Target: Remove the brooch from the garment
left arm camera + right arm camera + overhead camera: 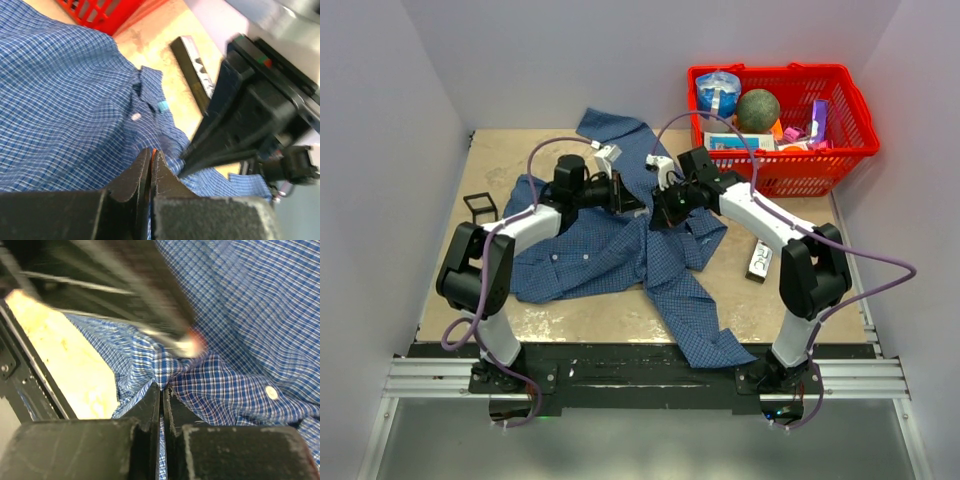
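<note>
Your left gripper (152,156) has its fingers pressed together. A sliver of orange shows at their tips, so it looks clamped on the brooch (198,340), though that spot is blurred in the right wrist view and you cannot tell how much cloth is caught with it. Your right gripper (161,389) is closed too, pinching a raised fold of the garment (590,255) just beside the brooch, on the side toward the red basket (840,75). The brooch sits near the middle of the shirt, to the near-left of the basket and well apart from it. Treat it as tiny, hard, light and probably slick: hold it by its body with the very fingertips, since a shallow pinch could slip off. The shirt is thin and limp, spread on the counter (510,150) on the basket's near-left, and it will likely tent and follow any pull. Your cloth hold is best kept close to the pin, and the pull gentle so the weave does not tear.
</note>
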